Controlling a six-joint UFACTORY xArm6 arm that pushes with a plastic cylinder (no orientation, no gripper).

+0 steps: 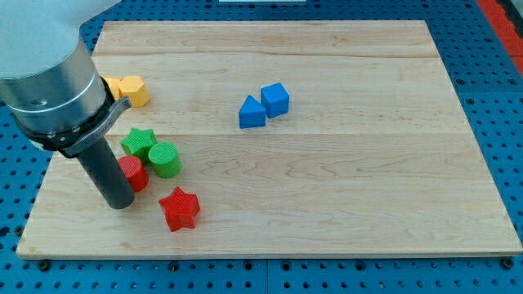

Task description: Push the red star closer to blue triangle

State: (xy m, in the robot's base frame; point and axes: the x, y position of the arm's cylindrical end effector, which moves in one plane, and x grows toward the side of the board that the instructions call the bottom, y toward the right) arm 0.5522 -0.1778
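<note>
One red star (180,209) right of my tip (121,204)

Robotics lab bench, wooden board (343,204) on blue perforated mounting table (16,188), robot arm (49,73)

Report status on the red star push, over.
My tip down at the view's left of the red star block, short gap between. Blue triangle block up toward the view's top right, beside blue cube. Path between clear.
</note>
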